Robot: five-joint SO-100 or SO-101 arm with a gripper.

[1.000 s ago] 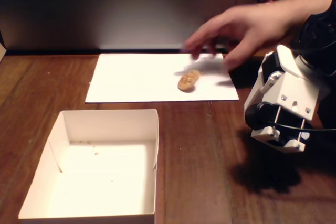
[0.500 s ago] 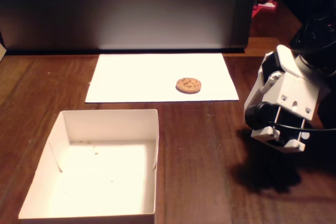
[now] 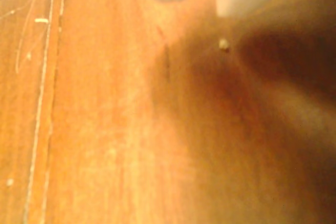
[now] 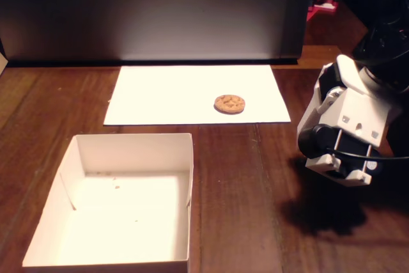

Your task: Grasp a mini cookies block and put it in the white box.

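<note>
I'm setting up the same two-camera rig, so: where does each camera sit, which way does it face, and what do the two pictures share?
Fixed view: stands at the table's near edge, slightly raised, facing the back wall; it sees the white box, the cookie on the paper sheet, and the arm's white body at right.
Wrist view: rides the arm, aimed close at the wooden table, blurred; the two gripper fingertips show at the top edge.
Shared: the wooden tabletop and the gripper's fingertips.

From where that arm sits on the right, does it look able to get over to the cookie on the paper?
Probably yes. In the fixed view the cookie lies alone on the white paper sheet, with only bare wooden table between it and the arm. Nothing blocks the path; whether its reach suffices can't be judged.
</note>
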